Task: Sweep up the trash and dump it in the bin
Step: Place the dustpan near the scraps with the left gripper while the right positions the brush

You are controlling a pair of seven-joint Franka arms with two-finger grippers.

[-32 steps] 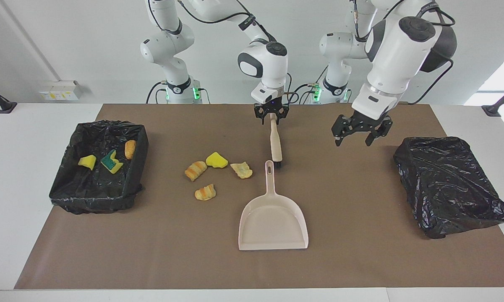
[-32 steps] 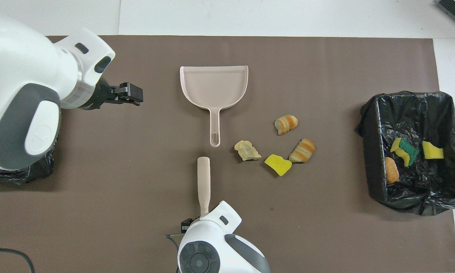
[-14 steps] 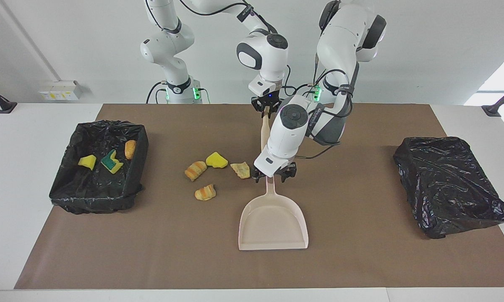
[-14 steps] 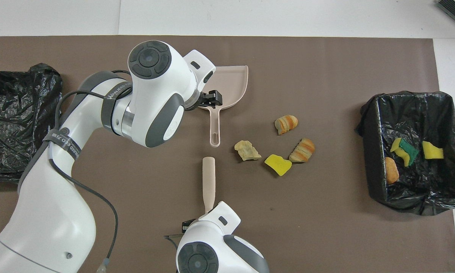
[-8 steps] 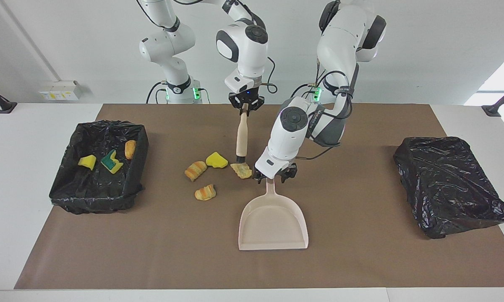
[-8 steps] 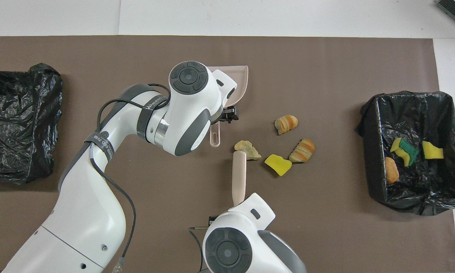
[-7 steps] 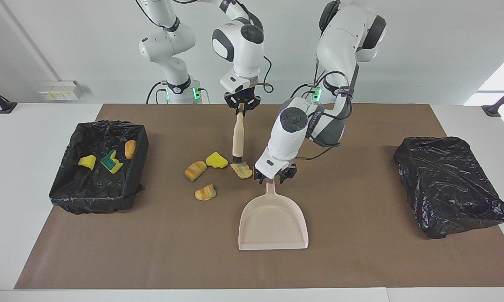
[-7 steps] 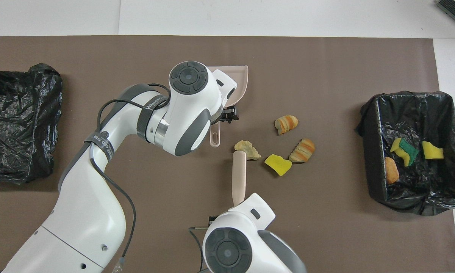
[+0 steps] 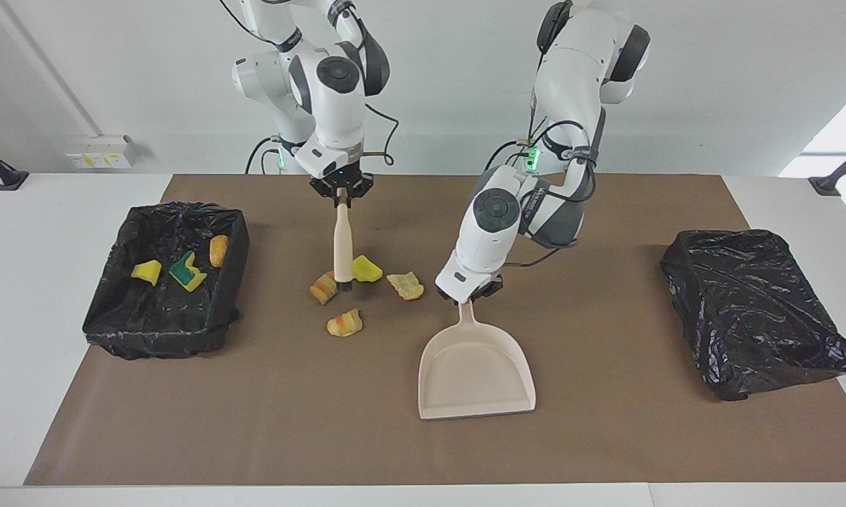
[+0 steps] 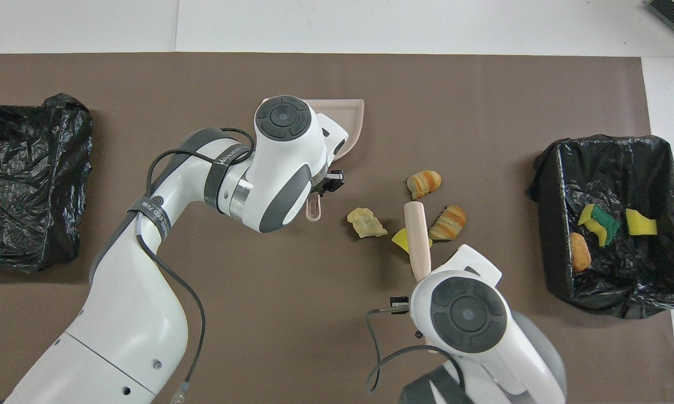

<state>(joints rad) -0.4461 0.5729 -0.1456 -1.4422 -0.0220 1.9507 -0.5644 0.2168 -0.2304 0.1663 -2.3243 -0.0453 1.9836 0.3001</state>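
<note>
We see four light scraps of trash [image 9: 352,292] on the brown table [image 9: 253,422]: yellow sponge chunk, pale crust, two striped croissant pieces. Three more lie in the black-lined bin [image 9: 165,278], at nine o'clock from them. The right gripper [image 9: 341,199] has its fingers closed on the beige brush [image 9: 342,246], bristles above the scraps. The left gripper [image 9: 473,293] fingers clamp the handle of the beige plastic dustpan [image 9: 476,377], at four o'clock from the scraps. We judge the scraps soft and easy to roll, so gentle sweeping suits better than pinching.
</note>
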